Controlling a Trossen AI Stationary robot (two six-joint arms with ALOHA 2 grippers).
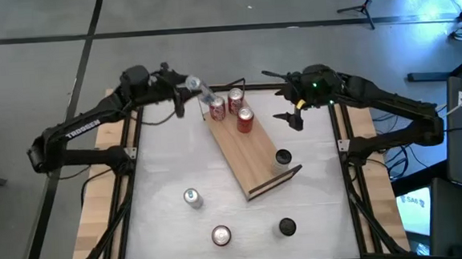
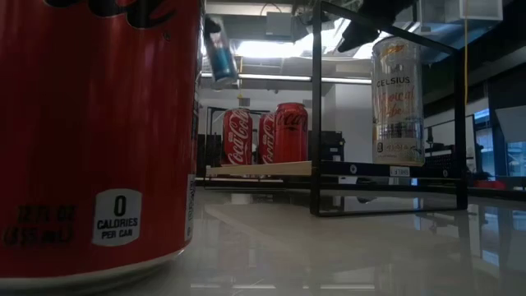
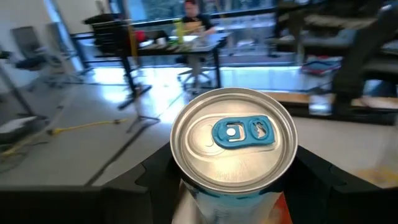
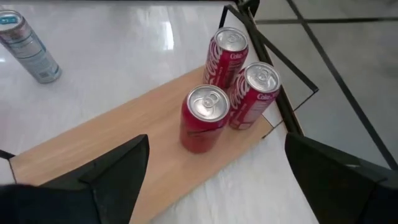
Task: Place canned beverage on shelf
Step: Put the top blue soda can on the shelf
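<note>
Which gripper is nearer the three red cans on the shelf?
Left. The left gripper, holding a silver can, hangs just beside the red cans at the shelf's far end. The right gripper hovers open, farther off on the opposite side.

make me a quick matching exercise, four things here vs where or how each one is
Things:
1. left tool
2. right tool
3. three red cans
4. lone red can

States:
a. standing together on the shelf
b. open, holding nothing
c. shut on the blue-tab can, off the table
d. on the white tabletop, off the shelf

Pairs: 1-c, 2-b, 3-a, 4-d
</note>
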